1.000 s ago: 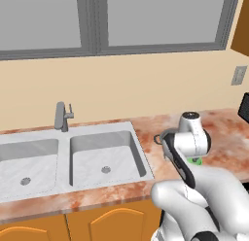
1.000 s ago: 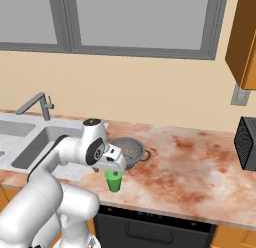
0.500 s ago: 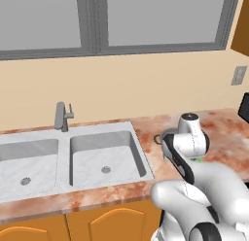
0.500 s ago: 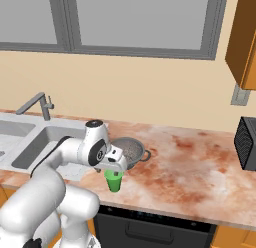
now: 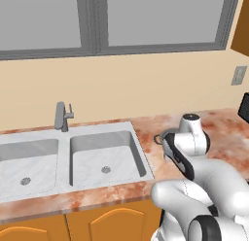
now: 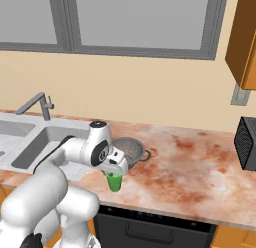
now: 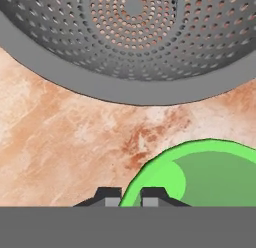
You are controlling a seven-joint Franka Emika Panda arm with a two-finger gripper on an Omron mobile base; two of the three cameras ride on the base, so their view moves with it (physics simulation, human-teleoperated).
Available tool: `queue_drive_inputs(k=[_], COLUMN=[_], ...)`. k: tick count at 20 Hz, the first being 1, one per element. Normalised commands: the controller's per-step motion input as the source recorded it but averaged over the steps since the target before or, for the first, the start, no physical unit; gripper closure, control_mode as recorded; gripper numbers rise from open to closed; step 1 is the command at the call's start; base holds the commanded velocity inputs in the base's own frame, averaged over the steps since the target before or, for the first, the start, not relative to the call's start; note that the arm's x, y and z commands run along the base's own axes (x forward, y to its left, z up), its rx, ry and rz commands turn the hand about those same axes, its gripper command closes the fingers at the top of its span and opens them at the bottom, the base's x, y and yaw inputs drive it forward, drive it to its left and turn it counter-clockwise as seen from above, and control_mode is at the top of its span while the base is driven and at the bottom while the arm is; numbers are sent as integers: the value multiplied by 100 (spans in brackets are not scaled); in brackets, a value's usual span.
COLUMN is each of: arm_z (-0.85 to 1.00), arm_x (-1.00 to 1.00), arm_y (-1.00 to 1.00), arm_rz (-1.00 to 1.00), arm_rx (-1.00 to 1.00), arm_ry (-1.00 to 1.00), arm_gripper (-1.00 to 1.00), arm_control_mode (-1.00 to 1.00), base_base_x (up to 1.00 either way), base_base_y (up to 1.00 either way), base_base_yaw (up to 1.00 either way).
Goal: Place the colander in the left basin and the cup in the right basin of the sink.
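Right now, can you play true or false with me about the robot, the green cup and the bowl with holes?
1. The gripper is shut on the rim of the cup. True.
2. The cup is already in the right basin. False: it stands on the counter, right of the sink.
3. The colander sits on the counter just behind the cup. True.
4. The colander is full of food. False: the hand view shows it empty.
5. The cup is lying on its side. False: it stands upright.
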Motion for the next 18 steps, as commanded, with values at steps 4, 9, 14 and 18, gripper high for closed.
queue_drive_inputs(k=[4, 9, 14, 18], arm_z=[8, 43, 34, 0], arm_x=[-6, -23, -6, 2], arm_y=[24, 51, 75, 92], arm_rz=[-1, 0, 5, 19], arm_rx=[-2, -10, -9, -8], arm_ry=[0, 0, 0, -4], arm_gripper=[100, 100, 100, 100], arm_control_mode=[-100, -100, -100, -100], base_base_x=[0, 0, 0, 0], base_base_y=[0, 0, 0, 0], base_base_yaw=[0, 0, 0, 0])
